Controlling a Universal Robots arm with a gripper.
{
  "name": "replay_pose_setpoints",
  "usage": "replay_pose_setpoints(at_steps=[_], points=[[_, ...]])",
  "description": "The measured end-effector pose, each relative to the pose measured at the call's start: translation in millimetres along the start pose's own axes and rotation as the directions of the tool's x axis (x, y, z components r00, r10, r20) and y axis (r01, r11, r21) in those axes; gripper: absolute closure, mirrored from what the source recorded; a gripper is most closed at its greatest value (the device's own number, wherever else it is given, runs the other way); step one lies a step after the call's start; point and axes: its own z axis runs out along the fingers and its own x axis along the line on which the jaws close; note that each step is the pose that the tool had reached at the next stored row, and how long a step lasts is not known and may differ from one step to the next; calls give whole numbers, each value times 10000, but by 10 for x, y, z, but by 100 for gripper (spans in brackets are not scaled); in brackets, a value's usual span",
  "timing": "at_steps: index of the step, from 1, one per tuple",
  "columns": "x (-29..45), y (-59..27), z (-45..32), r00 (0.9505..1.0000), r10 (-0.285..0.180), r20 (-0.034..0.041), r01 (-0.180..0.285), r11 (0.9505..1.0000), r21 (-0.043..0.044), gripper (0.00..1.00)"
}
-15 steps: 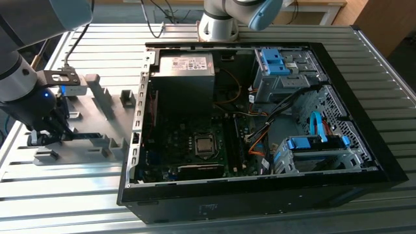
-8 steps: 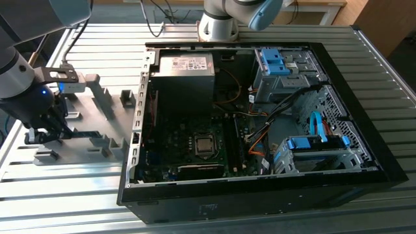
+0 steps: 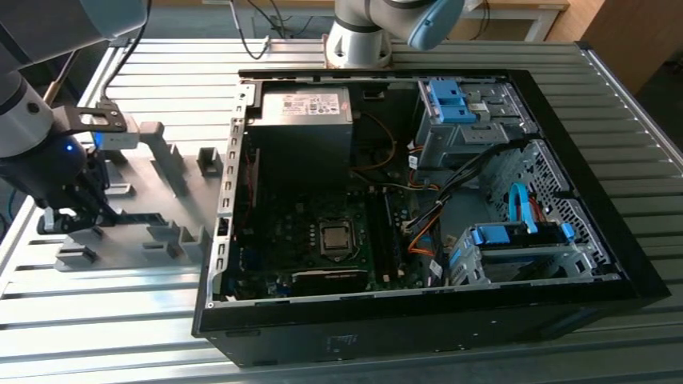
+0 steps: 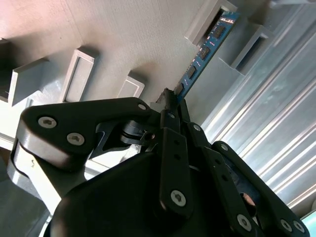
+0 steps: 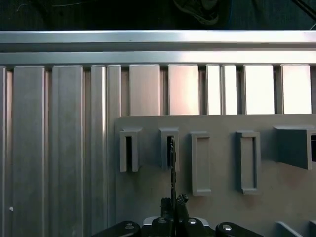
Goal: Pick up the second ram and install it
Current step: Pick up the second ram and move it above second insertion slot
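Observation:
The second ram (image 4: 202, 54) is a thin blue board with dark chips, seen edge-on in the first wrist view (image 5: 172, 170). Its far end is just above a raised slot of the grey holder tray (image 4: 123, 29). My gripper (image 4: 170, 98) has its black fingers shut on the stick's near end, also visible in the first wrist view (image 5: 173, 202). In the exterior view the gripper (image 3: 69, 216) is low over the tray (image 3: 160, 160) at the exterior view's left, well apart from the open computer case (image 3: 427, 200).
The tray (image 5: 222, 197) carries several more raised slot blocks around the held stick. It rests on a ribbed aluminium table (image 3: 128, 320). The case's motherboard (image 3: 331, 240) lies open, with cables and blue drive brackets on the exterior view's right. The arm's base (image 3: 357, 40) stands behind the case.

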Motion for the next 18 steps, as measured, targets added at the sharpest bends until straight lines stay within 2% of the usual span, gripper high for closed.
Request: replay_pose_setpoints(at_steps=[18], points=[[-5,-1,-141,10000,0,0,0,10000,0,86]])
